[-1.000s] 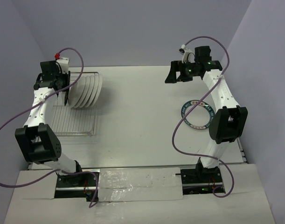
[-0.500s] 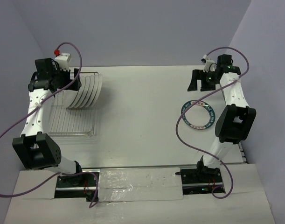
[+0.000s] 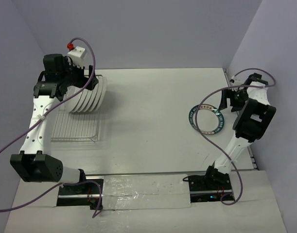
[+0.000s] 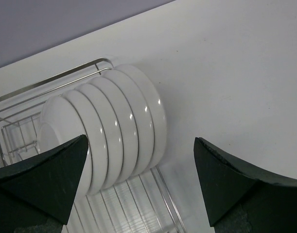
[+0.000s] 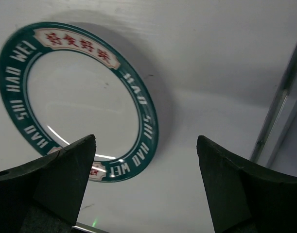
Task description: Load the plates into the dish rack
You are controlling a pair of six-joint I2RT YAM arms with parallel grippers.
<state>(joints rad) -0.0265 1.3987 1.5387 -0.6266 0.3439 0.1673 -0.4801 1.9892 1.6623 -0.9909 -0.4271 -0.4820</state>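
Several white plates (image 3: 90, 93) stand on edge in a row at the far end of the silver wire dish rack (image 3: 75, 127). In the left wrist view their white backs (image 4: 114, 126) show above the rack's bars (image 4: 133, 204). My left gripper (image 3: 90, 81) hovers just above these plates, open and holding nothing (image 4: 141, 182). One teal-rimmed plate with lettering (image 3: 205, 119) lies flat on the table at the right. My right gripper (image 3: 227, 99) hangs just beyond the far right edge of that plate (image 5: 75, 102), open with nothing between its fingers (image 5: 146, 187).
A metal strip (image 5: 279, 121) marks the table's right edge close to my right gripper. The right wall (image 3: 270, 58) stands just beyond it. The near half of the rack (image 3: 73, 133) holds no plates.
My left gripper has opened, letting go of a plate in the rack, and risen to the right above the row. My right arm has swung right and down beside the flat plate.
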